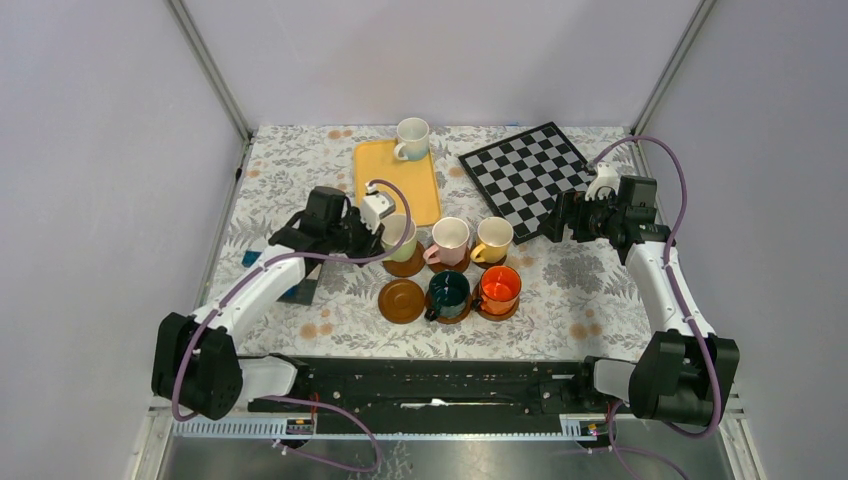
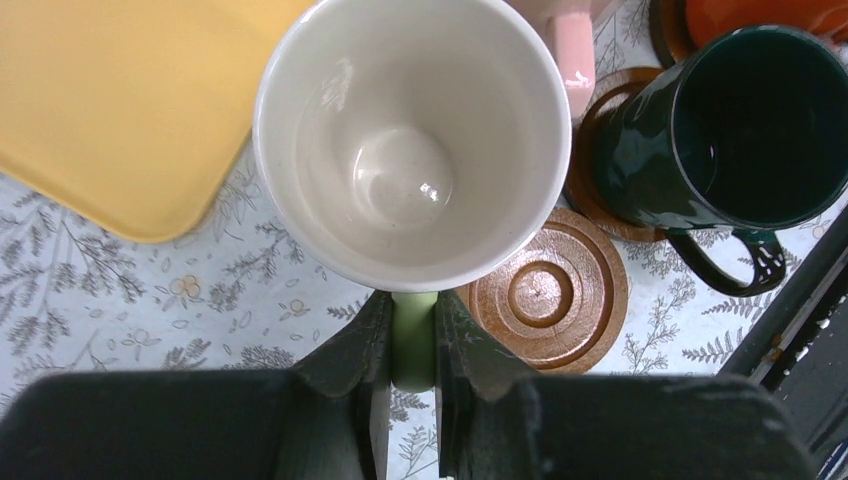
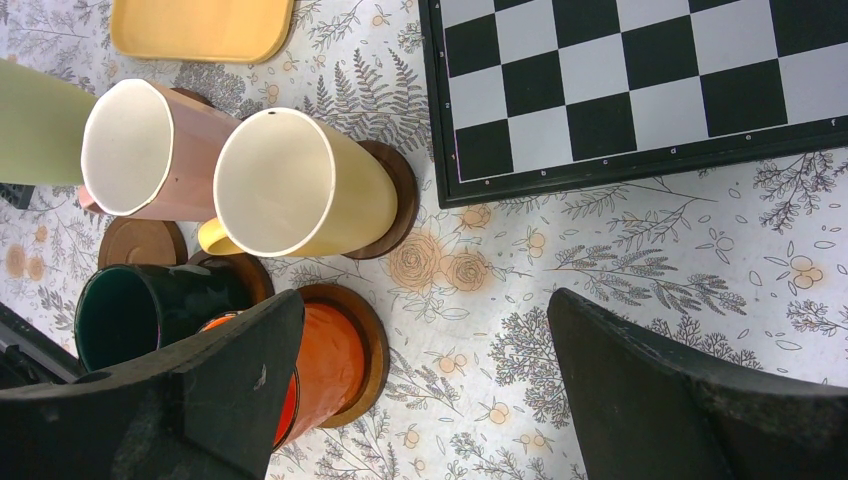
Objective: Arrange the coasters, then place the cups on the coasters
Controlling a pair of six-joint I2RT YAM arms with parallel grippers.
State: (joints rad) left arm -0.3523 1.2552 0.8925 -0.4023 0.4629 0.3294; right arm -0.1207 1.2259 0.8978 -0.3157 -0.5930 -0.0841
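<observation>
Pale green cup (image 2: pixel 405 140): upright, mouth up, held above the back-left coaster (image 1: pixel 405 266). Its handle points at your left gripper (image 2: pixel 412 318), which is clamped on it. Your right gripper (image 3: pixel 425 300): fingers wide apart.

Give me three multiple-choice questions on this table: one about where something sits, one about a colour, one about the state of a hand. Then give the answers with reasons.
1. Where does the white cup stand?
A) on the chessboard
B) on the yellow tray
C) on a coaster

2. What colour is the handle that the left hand pinches?
A) orange
B) pink
C) pale green

3. How is the right hand?
A) open, holding nothing
B) shut on the yellow cup
C) shut on a coaster

Answers:
1 B: the top view shows the white cup at the far end of the yellow tray.
2 C: the left wrist view shows the fingers closed on the handle of the pale green cup.
3 A: in the right wrist view its fingers stand wide apart with nothing between them.
</observation>
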